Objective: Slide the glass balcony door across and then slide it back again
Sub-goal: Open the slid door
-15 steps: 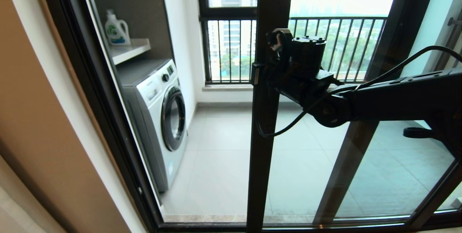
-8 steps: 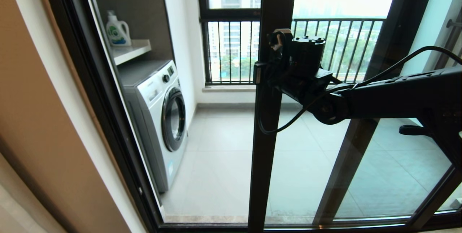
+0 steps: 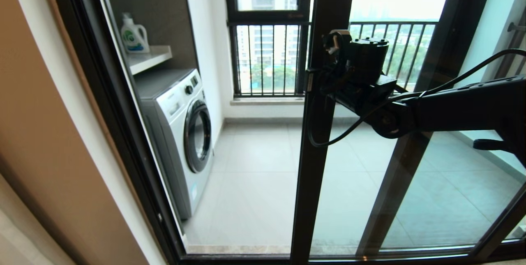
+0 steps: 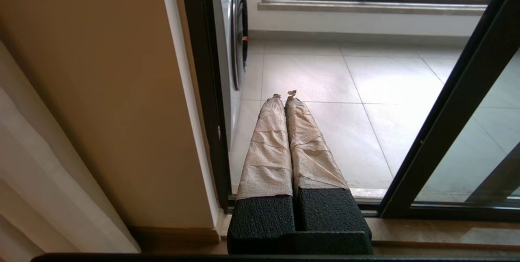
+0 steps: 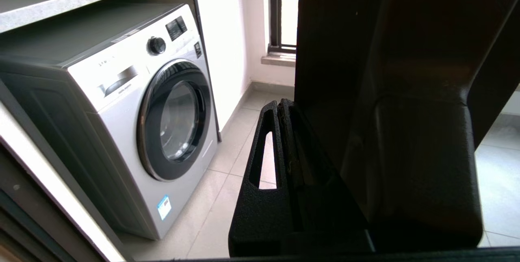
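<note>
Right gripper (image 3: 314, 86) set against the glass balcony door (image 3: 318, 133).

Head view: the door's upright is seen well apart from the washing machine (image 3: 176, 133). Left wrist view: the left gripper (image 4: 284, 95) is seen pressed together, beside the machine. Right wrist view: whether the fingers are together cannot be told.

The right arm (image 3: 464, 104) reaches in from the right edge of the head view, roughly level, its wrist at center-right. The right claw (image 3: 314, 82) points left at mid-height, both fingers (image 5: 264, 160) showing in the right wrist view. The left claw (image 4: 284, 95) has its fingers (image 4: 268, 148) pressed together, roughly level.
</note>
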{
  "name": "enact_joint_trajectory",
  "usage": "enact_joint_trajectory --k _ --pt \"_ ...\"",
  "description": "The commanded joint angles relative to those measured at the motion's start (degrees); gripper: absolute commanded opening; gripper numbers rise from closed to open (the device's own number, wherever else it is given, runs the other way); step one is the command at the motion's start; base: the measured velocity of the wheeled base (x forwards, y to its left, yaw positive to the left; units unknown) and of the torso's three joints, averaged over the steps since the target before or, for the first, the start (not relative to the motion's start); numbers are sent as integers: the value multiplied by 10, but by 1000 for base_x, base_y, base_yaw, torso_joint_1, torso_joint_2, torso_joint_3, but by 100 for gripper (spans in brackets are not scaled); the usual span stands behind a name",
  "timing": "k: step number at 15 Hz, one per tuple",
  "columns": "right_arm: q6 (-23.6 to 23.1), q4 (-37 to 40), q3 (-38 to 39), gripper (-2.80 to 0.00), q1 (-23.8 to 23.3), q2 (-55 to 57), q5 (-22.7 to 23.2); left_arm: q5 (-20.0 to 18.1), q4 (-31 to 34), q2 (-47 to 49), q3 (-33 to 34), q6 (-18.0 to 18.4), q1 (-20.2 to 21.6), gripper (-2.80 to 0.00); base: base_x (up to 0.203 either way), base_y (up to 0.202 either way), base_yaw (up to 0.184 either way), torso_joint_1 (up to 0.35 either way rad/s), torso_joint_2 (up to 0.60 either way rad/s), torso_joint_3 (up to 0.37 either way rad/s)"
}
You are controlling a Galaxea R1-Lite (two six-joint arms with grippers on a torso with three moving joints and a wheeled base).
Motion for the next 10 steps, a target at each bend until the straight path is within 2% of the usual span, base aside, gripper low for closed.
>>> enact_joint_trajectory --k 1,4,10 --pt "1 -12 36 -280 -11 -26 0 0 0 1 0 0 0 -280 0 0 0 0 0 0" --pt "-1 -50 86 -280 -29 -52 0 0 0 2 0 0 0 -280 0 0 0 0 0 0" --pt "0 -61 134 -280 -62 -103 3 0 0 1 0 0 0 -280 0 0 0 0 0 0"
